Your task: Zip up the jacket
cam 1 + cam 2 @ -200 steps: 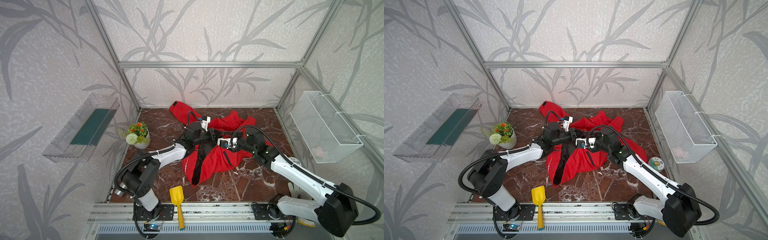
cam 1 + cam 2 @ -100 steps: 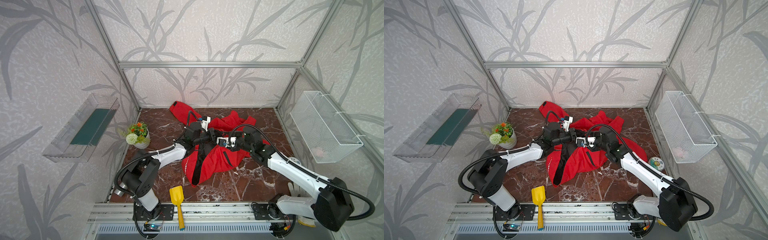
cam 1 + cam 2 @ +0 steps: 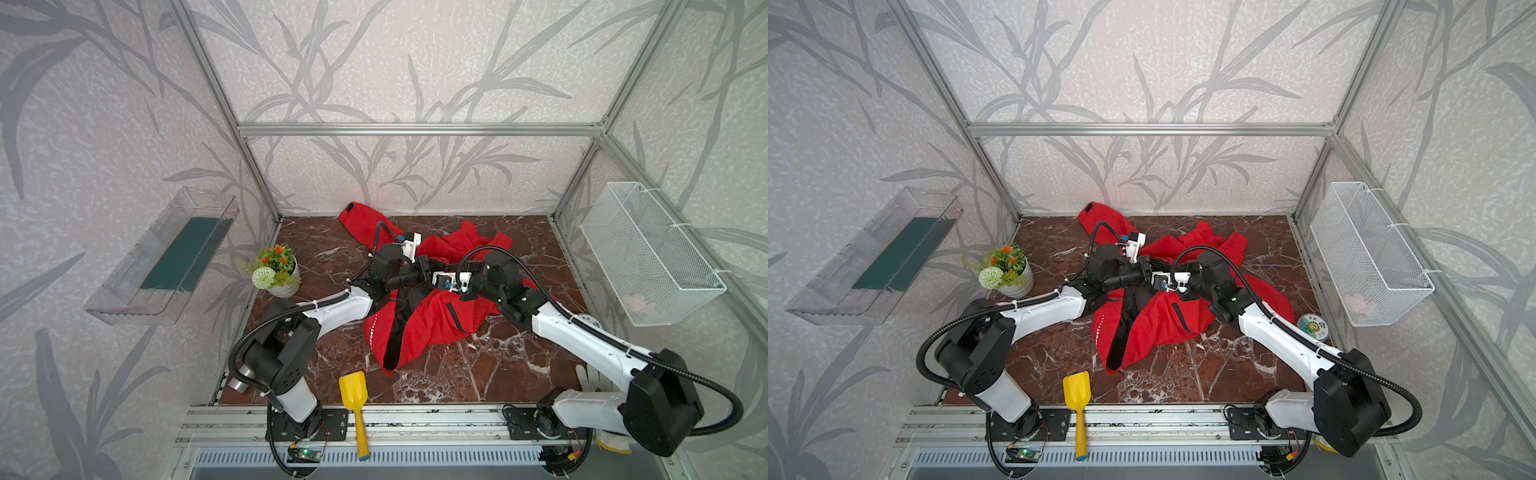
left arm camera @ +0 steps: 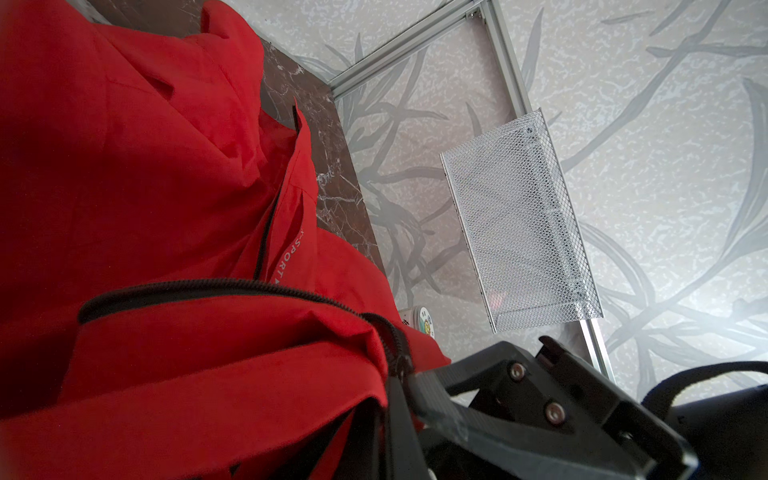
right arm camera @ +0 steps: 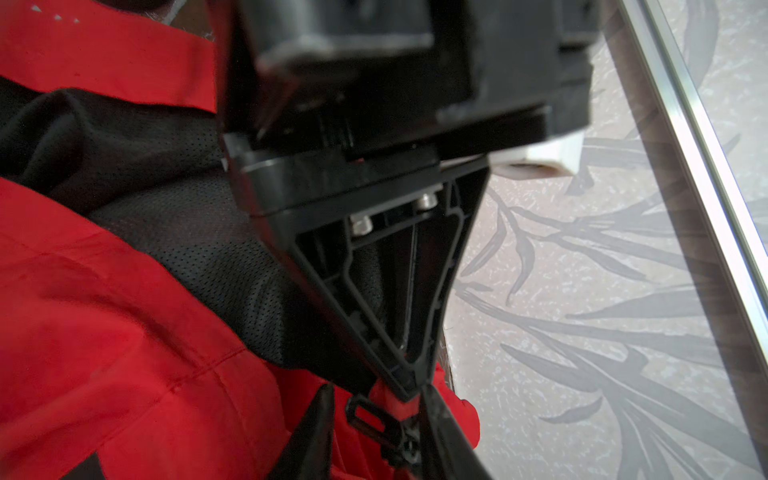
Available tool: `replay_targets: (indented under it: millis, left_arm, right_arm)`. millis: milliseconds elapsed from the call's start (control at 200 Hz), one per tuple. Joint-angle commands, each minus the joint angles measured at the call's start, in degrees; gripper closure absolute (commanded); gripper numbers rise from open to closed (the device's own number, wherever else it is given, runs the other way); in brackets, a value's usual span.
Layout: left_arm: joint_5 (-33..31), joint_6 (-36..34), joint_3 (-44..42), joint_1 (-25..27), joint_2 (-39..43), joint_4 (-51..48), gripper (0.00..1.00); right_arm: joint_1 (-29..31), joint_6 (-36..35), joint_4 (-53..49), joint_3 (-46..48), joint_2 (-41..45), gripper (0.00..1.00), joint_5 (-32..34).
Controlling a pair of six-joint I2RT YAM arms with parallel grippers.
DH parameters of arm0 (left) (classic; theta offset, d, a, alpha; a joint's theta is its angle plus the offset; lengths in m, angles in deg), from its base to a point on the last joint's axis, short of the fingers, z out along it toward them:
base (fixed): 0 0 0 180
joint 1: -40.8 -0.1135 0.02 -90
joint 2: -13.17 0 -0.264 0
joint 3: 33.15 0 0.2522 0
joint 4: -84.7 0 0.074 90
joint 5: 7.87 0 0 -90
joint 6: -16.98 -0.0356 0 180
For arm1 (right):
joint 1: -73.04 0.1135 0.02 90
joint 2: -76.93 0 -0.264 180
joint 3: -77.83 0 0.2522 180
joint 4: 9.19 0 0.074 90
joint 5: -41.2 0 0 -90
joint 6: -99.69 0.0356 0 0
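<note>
Left claw [image 5: 409, 388] pinches the jacket [image 3: 432, 320], right claw [image 5: 376, 419] facing it.

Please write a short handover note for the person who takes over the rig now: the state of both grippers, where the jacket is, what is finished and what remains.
Left gripper: shut on the jacket, pinching red cloth by the zipper teeth.
Right gripper: open, jaws either side of the zipper pull; no grip visible yet.
Jacket: crumpled in the middle of the table, both grippers meeting over it.
Done: edge pinned, pull reached.
Left: the front lies open with black lining showing. Probably close on the pull and draw it along the teeth.
</note>
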Motion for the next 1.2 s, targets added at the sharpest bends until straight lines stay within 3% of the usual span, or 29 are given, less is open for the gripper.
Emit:
replay_targets:
  millis: [0, 570, 870, 1195]
  left_arm:
    - [0.4, 0.8, 0.3, 0.0, 1.1, 1.6, 1.00]
    - [0.2, 0.6, -0.1, 0.0, 1.1, 1.4, 1.00]
    - [-0.3, 0.3, -0.4, 0.2, 1.4, 0.9, 1.00]
    - [-0.9, -1.6, -1.0, 0.1, 3.5, -2.5, 1.00]
  right_arm:
    - [-0.3, 1.3, 1.2, -1.5, 0.2, 0.69, 0.0]
    - [-0.2, 1.8, 0.0, -2.0, 1.7, 0.81, -1.1]
    - [-0.5, 2.6, -1.1, -2.2, 1.9, 0.95, -1.8]
    - [-3.1, 13.0, -0.1, -2.7, 2.0, 1.00, -7.7]
